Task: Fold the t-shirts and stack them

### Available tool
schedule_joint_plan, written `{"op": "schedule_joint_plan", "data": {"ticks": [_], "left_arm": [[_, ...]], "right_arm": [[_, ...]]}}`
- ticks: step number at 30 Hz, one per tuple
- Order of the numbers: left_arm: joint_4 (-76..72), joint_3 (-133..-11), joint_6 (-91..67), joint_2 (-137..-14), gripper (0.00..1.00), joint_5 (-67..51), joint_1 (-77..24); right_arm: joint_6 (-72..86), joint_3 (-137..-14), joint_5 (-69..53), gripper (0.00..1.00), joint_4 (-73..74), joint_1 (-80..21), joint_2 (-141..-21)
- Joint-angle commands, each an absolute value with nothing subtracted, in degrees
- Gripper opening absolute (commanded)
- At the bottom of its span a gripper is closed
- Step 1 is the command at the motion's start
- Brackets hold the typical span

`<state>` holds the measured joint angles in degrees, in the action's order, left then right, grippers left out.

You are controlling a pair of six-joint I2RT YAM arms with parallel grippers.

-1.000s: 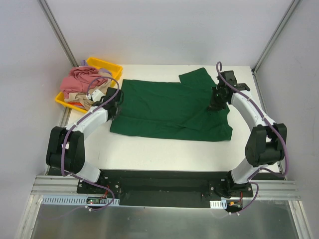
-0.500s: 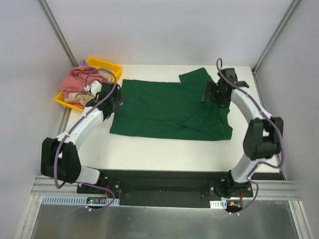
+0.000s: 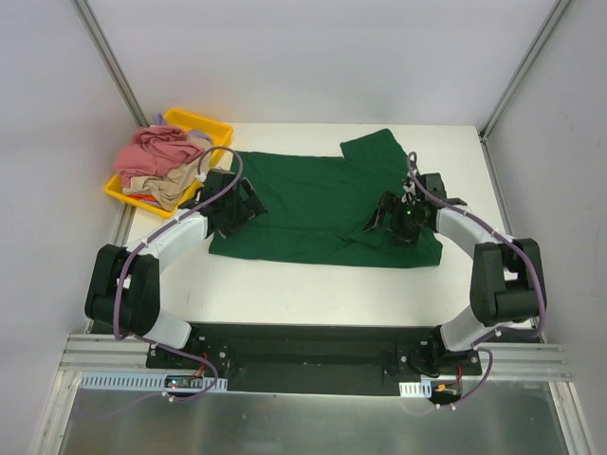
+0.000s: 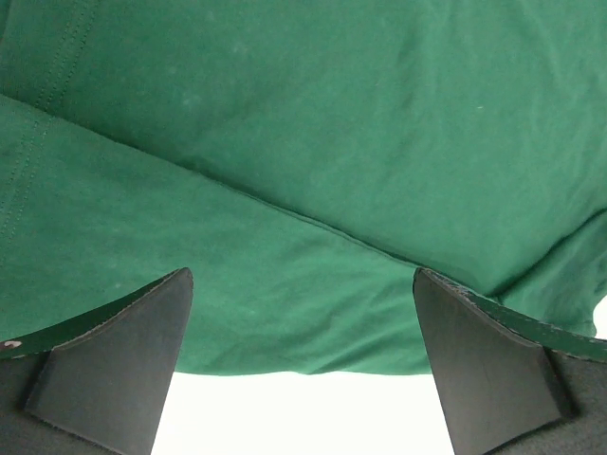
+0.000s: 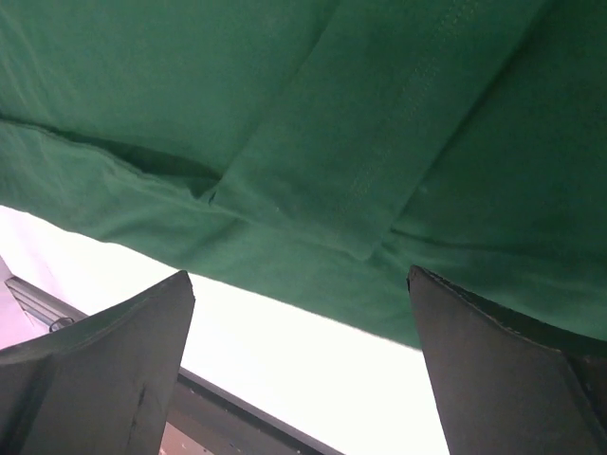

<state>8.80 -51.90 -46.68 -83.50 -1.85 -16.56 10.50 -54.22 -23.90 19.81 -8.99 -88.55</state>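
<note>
Green cloth fills both wrist views: the dark green t-shirt [image 3: 313, 204] lies spread on the white table [image 3: 313, 284], and its near hem shows between the fingers of each gripper. The left gripper [image 3: 245, 205] hangs over the shirt's left side, jaws wide apart and holding nothing. The right gripper [image 3: 384, 220] is likewise spread and empty above a folded sleeve flap on the right. Half a second ago both sat farther back, the left by the tray and the right by the far sleeve. At the far left, the yellow tray [image 3: 211, 122] holds the dusty pink t-shirt [image 3: 156, 147] and the beige t-shirt [image 3: 171, 187], bunched together.
</note>
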Motion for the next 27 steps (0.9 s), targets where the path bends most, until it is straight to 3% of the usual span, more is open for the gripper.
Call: {"op": "schedule_joint_plan", "data": {"ticks": [1, 27], "left_arm": [[6.42, -51.50, -44.39, -85.08, 0.99, -3.61, -16.61], [8.70, -48.51, -43.15, -88.15, 0.99, 4.48, -13.71]], "right_arm": [[12.83, -55.46, -28.47, 0.97, 13.72, -9.32, -93.33], [14.50, -59.68, -30.23, 0.99, 10.63, -10.99, -99.75]]}}
